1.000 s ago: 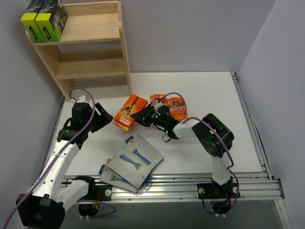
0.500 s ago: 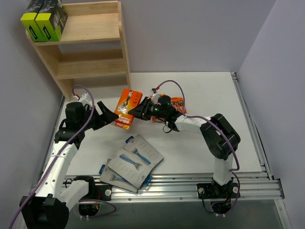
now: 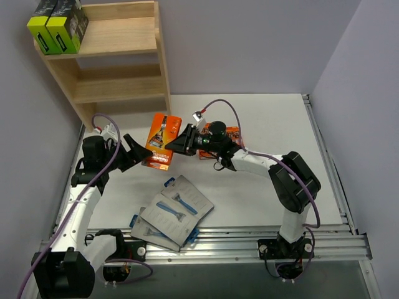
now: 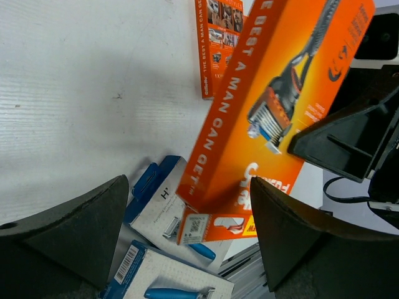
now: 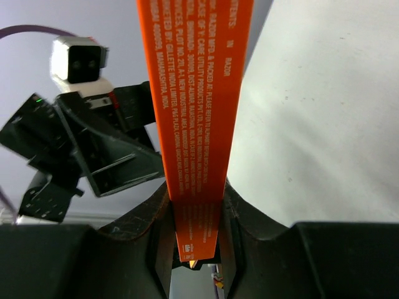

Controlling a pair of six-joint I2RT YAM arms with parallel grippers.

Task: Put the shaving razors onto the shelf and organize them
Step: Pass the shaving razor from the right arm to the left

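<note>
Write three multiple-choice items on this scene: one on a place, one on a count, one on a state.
1. Where do the black and lime-green razor boxes stand?
A. On the upper tier of the shelf, at its left end
B. On its lower tier
C. Lying in front of it

2. How many such boxes are there?
A. One
B. Two
C. Four

3. The right pincer is:
A. Open, holding nothing
B. Shut on one of those boxes
C. Shut on an orange razor pack

Answers:
1 A: both boxes sit on the upper board at its left end.
2 B: two lime-green ends show side by side.
3 C: the right wrist view shows the pack's edge clamped in it.
</note>
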